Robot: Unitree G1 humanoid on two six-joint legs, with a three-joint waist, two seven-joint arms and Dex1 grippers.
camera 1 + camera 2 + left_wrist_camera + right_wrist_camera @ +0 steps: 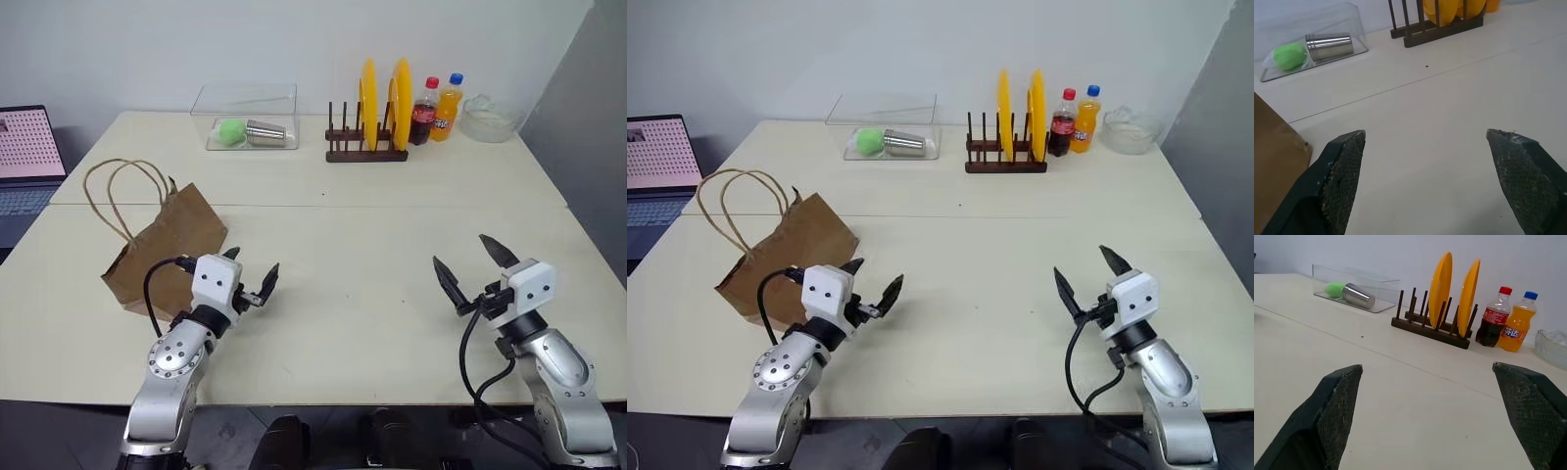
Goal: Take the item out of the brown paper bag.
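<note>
The brown paper bag (168, 250) lies on its side at the left of the cream table (343, 235), its two looped tan handles (118, 191) pointing toward the far left. The item is hidden from view. My left gripper (252, 268) hovers just right of the bag's near end, open and empty. In the left wrist view the bag's edge (1273, 161) sits beside one finger of the open left gripper (1425, 133). My right gripper (458, 250) is at the near right of the table, far from the bag, open with nothing between its fingers (1334, 401).
At the back stand a wooden plate rack (365, 147) with two yellow plates, a red-capped cola bottle (424, 113), an orange soda bottle (447, 108) and a glass bowl (487, 117). A clear box (247, 117) holds a green ball and a steel cup. A laptop (27, 157) sits far left.
</note>
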